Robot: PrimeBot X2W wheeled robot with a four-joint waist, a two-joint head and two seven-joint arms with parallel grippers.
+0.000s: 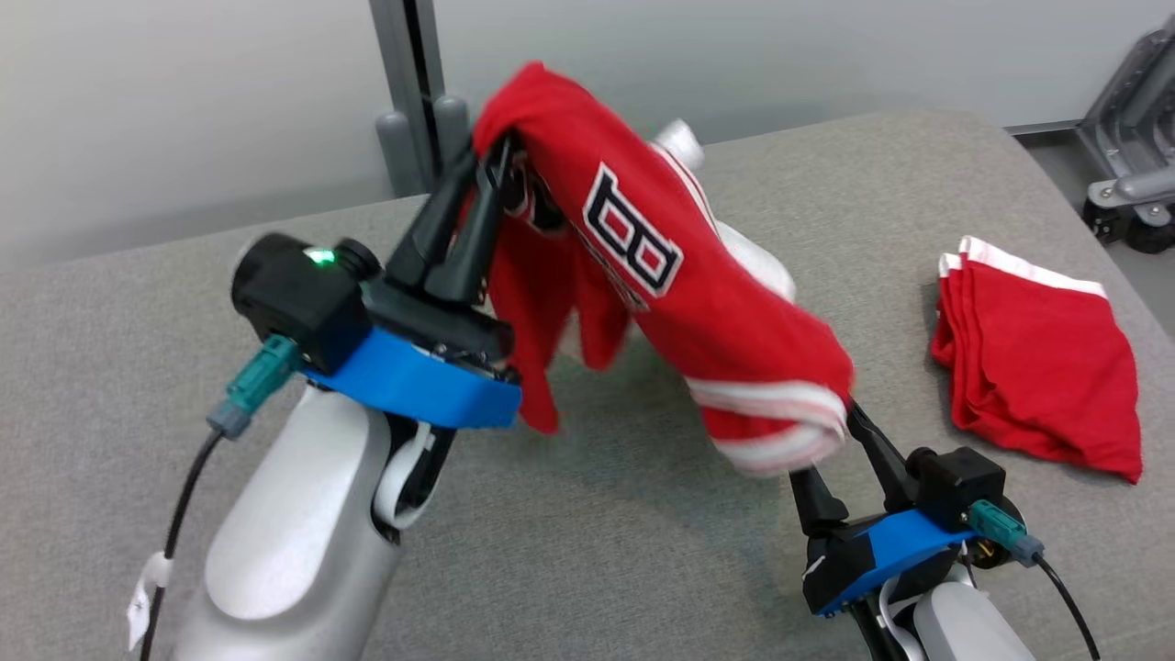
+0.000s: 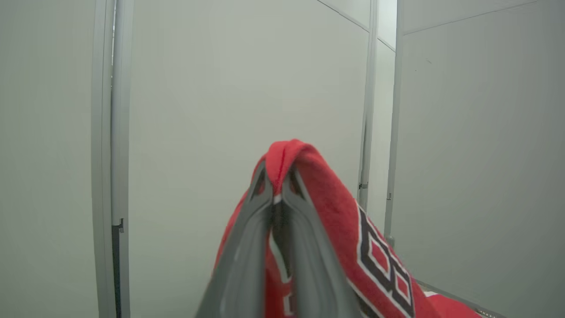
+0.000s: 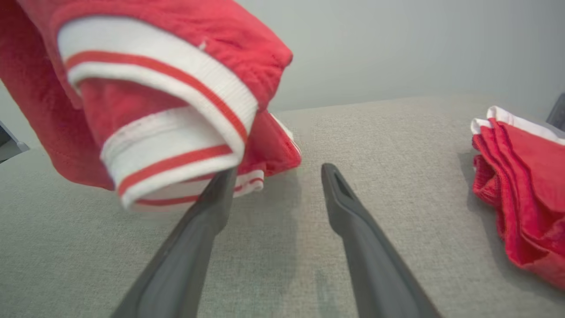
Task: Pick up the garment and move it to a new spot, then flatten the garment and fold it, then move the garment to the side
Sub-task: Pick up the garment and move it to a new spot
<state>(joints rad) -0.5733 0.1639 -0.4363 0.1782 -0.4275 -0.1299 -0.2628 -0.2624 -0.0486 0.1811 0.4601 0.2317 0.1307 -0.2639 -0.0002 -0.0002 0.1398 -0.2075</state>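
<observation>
The garment (image 1: 661, 275) is a red jersey with a black and white number and a white striped hem (image 1: 771, 427). It hangs in the air above the grey table (image 1: 597, 551), drooping down to the right. My left gripper (image 1: 486, 165) is raised and shut on the garment's top fold; the left wrist view shows its fingers (image 2: 260, 212) pinched on the red cloth (image 2: 335, 207). My right gripper (image 1: 831, 441) stands open just under the hanging hem. In the right wrist view the hem (image 3: 167, 110) covers the tip of one finger (image 3: 207, 221), and nothing is clamped between the two.
A second red cloth with a white edge (image 1: 1037, 358) (image 3: 521, 176) lies folded on the table's right side. A grey post (image 1: 413, 92) stands behind the far edge. A grey wheeled frame (image 1: 1129, 184) sits off the right rear corner.
</observation>
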